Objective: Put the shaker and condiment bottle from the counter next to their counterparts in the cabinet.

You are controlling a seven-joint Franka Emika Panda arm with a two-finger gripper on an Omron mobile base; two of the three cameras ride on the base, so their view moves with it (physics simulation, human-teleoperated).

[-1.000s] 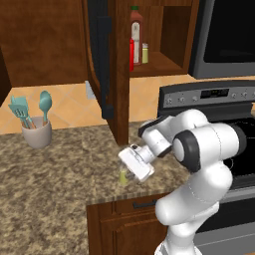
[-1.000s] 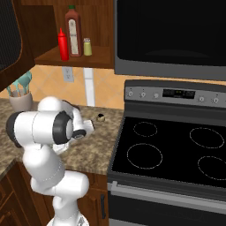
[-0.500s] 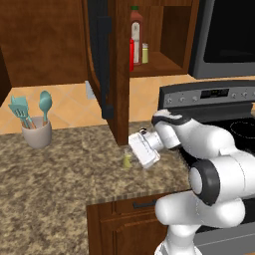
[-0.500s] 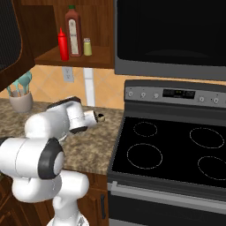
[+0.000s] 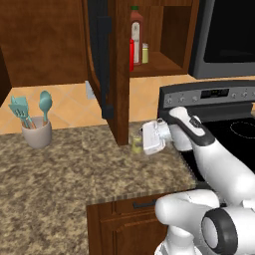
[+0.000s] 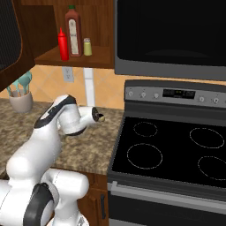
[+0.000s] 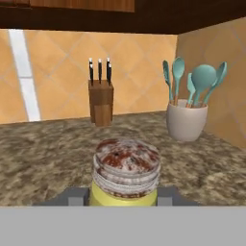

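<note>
One stubby yellow-green shaker with a silvery cap is held above the speckled granite bench. In the dark wooden cabinet stand three items: one small red squeeze bottle, one tall red-brown sauce bottle with a green cap and one slim yellowish shaker. One pale utensil crock and one wooden knife block are on the bench.

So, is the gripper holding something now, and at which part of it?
Yes. The gripper is shut on the shaker, with its fingers on the two sides of the yellow body, below the pale cap.
</note>
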